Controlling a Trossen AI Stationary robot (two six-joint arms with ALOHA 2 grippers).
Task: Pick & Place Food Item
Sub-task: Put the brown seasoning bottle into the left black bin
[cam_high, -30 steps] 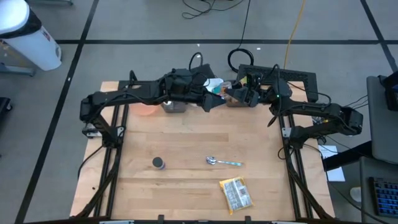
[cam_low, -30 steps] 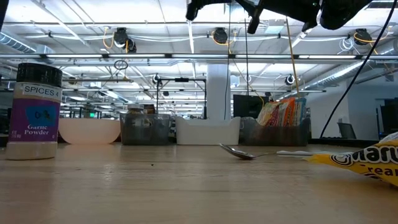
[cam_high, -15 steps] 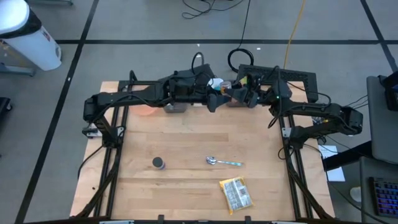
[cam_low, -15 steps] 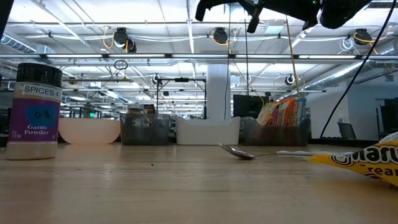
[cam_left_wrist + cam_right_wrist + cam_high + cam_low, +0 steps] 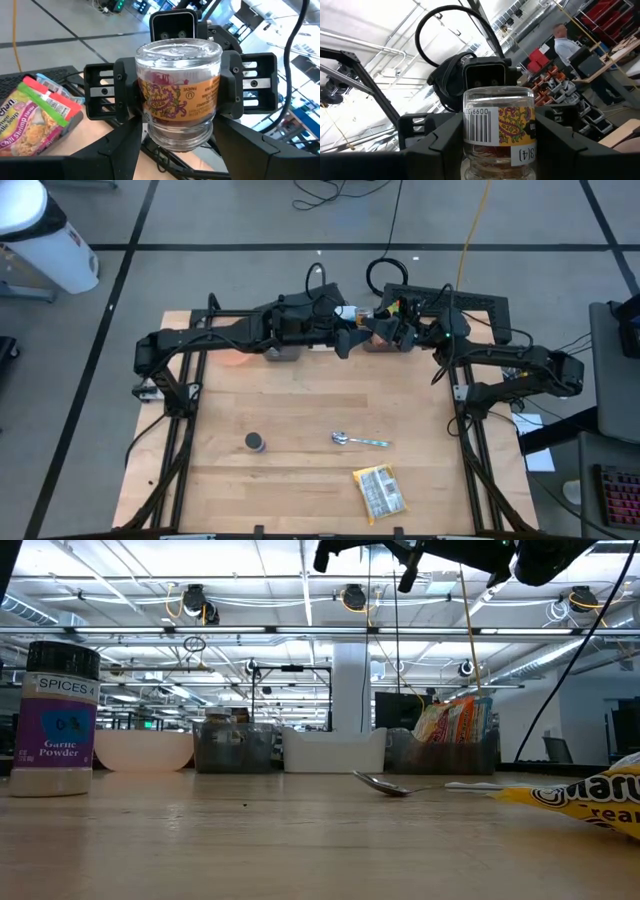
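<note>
Left gripper (image 5: 352, 338): raised above the far edge of the table, near its middle; its fingers (image 5: 125, 150) are part open around the glass jar, so it does not hold the jar yet.
Right gripper (image 5: 385, 326): raised at the same height, facing the left one head-on; its fingers (image 5: 445, 145) clamp the jar from the opposite end, so only this gripper grips it.
Glass jar (image 5: 178, 95): clear glass with a yellow and red patterned label and a barcode (image 5: 479, 127); held in the air between the two grippers, clear of the table.
Table (image 5: 300, 420): light wooden top carrying all loose items.
Spice shaker (image 5: 62, 720): purple label reading garlic powder, upright, toward the near edge, left of the middle.
Spoon (image 5: 358, 441): lies flat toward the near edge, just right of the middle, well apart from the shaker.
Snack packet (image 5: 380, 491): yellow, lies flat by the near edge, just nearer than the spoon.
Bins (image 5: 238, 747): a row of containers along the far edge, one white tray (image 5: 333, 751) in the middle and a pale bowl (image 5: 145, 749) at its left end.
Soup packets (image 5: 37, 120): colourful pouches standing in the right-hand bin at the far edge.
Person (image 5: 568, 47): stands in the room beyond the table, seen in the right wrist view.
</note>
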